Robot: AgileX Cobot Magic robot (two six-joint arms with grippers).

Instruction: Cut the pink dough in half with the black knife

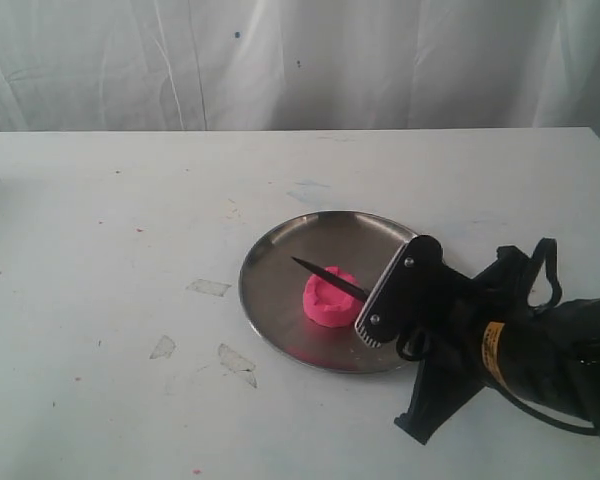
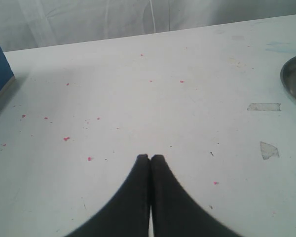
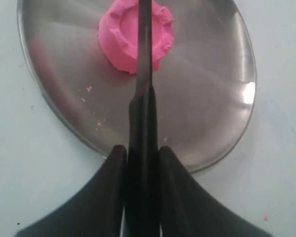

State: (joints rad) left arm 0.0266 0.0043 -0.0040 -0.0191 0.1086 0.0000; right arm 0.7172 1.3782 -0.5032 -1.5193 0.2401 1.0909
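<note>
The right tool (image 3: 142,163) is clamped on the black knife (image 3: 143,59), held over the middle of the pink dough (image 3: 119,42). I think it should push straight down. The left tool (image 2: 150,158) is pressed together, holding nothing.

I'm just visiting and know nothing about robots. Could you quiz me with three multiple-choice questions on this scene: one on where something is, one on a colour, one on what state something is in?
1. Where does the pink dough sit?
A. On the bare table
B. On the round steel plate
C. In a blue box

2. What colour is the knife?
A. Black
B. Silver
C. Red

3. What is the right gripper doing?
A. Hanging open and empty
B. Shut on the dough
C. Shut on the knife

Answers:
1. B: the dough lies inside the plate's rim.
2. A: blade and handle are both black.
3. C: the right wrist view shows its fingers clamped on the knife handle, with the blade lying across the dough, which looks like one piece.
</note>
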